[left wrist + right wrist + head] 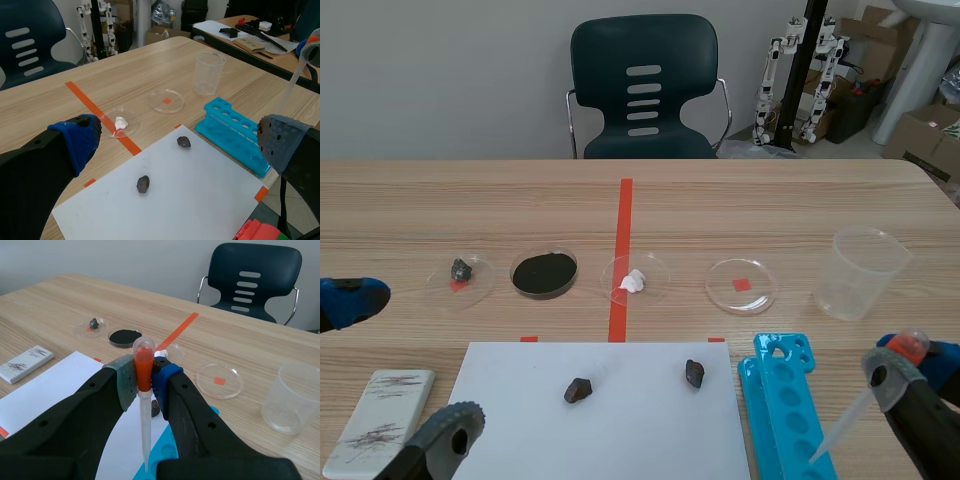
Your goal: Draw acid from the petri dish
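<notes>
Pipette [145,435] hung clenched in my right hand [144,380]; its tip could snag the blue rack [777,392] before the petri dish [741,285].

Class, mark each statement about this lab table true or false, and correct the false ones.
1. The right end effector grips a pipette. True.
2. The pipette's tip sits in a petri dish. False: it hangs over the blue test tube rack.
3. Two dark stones lie on the white sheet. True.
4. The clear beaker has tipped over. False: it stands upright.
5. The left end effector holds a stone. False: it is open and empty.
</notes>
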